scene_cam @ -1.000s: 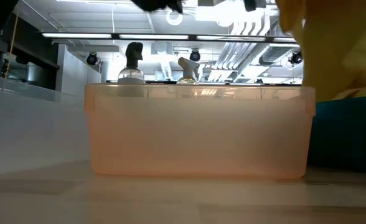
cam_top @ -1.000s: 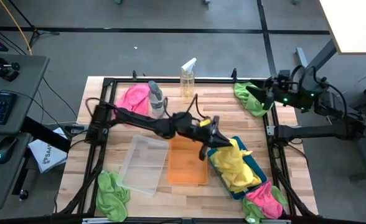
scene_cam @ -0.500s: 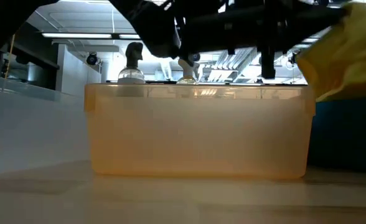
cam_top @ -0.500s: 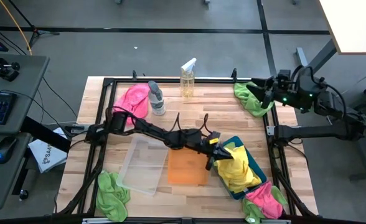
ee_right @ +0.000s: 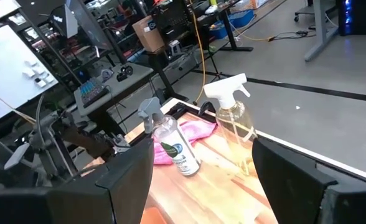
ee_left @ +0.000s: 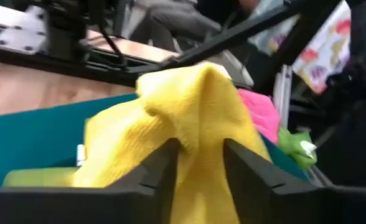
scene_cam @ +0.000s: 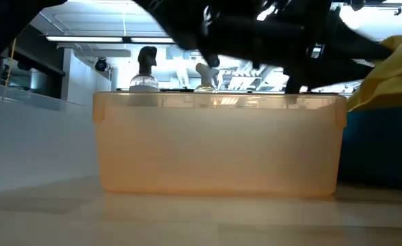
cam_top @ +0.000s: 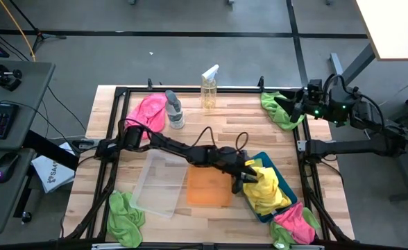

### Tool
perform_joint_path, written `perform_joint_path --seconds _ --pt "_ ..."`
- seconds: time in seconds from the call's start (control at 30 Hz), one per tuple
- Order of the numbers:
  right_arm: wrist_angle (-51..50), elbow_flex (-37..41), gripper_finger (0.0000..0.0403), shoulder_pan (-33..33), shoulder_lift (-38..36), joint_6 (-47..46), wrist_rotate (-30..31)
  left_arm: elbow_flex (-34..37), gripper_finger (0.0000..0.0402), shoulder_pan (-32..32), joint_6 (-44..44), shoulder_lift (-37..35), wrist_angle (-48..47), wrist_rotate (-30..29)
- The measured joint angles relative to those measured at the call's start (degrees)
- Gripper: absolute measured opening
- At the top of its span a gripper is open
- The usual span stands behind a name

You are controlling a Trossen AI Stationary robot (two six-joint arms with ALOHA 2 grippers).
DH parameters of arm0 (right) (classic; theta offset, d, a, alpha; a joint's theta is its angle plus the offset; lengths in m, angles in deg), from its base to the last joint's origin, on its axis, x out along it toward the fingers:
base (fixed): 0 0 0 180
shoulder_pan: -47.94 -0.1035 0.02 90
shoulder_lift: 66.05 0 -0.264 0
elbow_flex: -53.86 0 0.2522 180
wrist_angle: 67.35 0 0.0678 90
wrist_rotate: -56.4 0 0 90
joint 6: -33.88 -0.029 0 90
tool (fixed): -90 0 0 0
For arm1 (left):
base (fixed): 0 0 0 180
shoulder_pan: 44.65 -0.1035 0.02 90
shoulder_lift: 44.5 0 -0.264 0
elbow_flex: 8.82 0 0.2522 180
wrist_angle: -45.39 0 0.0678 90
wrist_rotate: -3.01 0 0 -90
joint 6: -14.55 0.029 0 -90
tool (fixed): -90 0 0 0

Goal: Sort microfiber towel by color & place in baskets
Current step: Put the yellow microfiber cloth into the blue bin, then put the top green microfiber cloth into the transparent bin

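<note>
My left gripper [cam_top: 247, 176] reaches over the teal basket [cam_top: 282, 182] at the near right and is letting go of a yellow towel [cam_top: 263, 187]. That towel lies with other yellow cloth in the basket. In the left wrist view the towel [ee_left: 189, 118] bulges up between my fingers. The orange basket [cam_top: 207, 187] and the clear basket [cam_top: 155, 182] stand side by side to the left of the teal one. My right gripper [cam_top: 298, 107] is open and empty at the far right corner, beside a green towel [cam_top: 277, 107]. My left gripper is opening around a raised fold of the yellow towel [ee_left: 201, 134]. The fingers slant down from the table's left side. The towel's lower part rests on the yellow cloth in the teal basket [ee_left: 33, 134], and the fold stands up above the fingers.
Two spray bottles [cam_top: 174, 111] [cam_top: 209, 87] stand at the far side. A pink towel [cam_top: 148, 111] lies at the far left, a green one [cam_top: 124, 215] at the near left, and a pink and a green one [cam_top: 294, 222] at the near right corner.
My left gripper has gone down and toward the table's near right with the yellow towel. The towel hung high above the teal basket and now sits low on the yellow cloth inside it.
</note>
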Motion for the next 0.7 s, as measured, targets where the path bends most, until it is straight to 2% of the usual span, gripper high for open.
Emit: perform_joint_path --seconds 0.1,0.2,0.33,0.4,0.6,0.7 --pt "-0.05 0.00 0.0268 0.00 0.00 -0.11 -0.36 -5.55 0.0165 -0.31 3.01 -0.09 -9.35 3.34" --pt "-0.84 0.00 0.0268 0.00 -0.04 -0.11 -0.36 -11.94 0.0196 -1.28 7.37 -0.63 -24.13 6.13" --pt "-2.59 0.00 0.0268 0.00 -0.04 -0.13 -0.35 -20.16 0.0219 -4.02 14.05 -2.05 -44.72 5.21" --pt "-3.41 0.00 0.0268 0.00 -0.04 -1.13 -0.32 -23.06 0.0222 -5.66 15.66 -2.71 -50.91 4.84" --pt "-11.98 0.00 0.0268 0.04 1.08 -9.21 1.82 -24.13 0.0217 -11.02 13.09 -9.13 -65.91 1.33" --pt "-19.66 0.20 0.0268 0.07 3.15 -16.75 2.31 -21.75 0.0210 -13.43 11.47 -14.61 -68.38 1.28"
